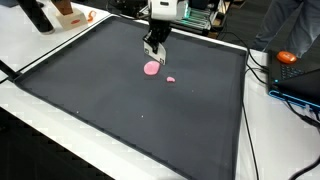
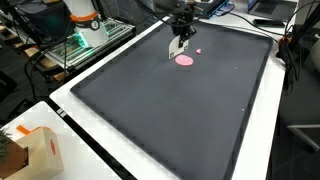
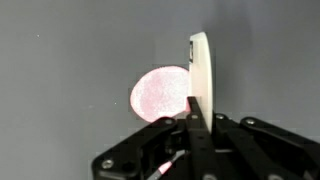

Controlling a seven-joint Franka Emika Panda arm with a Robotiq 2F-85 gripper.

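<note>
Gripper hangs low over the black mat, near its far edge in both exterior views. Wrist view: the fingers are drawn in almost together and clamp a thin white piece, which stands upright and edge-on between them, its rounded end sticking out past the fingertips. What the piece is cannot be told from this angle. A pink disc lies flat on the mat just beside the white piece; whether the two touch is unclear. In an exterior view the gripper sits directly above the pink disc, with a small pink scrap near the disc but apart from it. The mat covers a white table. A cardboard box stands at the table corner, well apart from the gripper.
</note>
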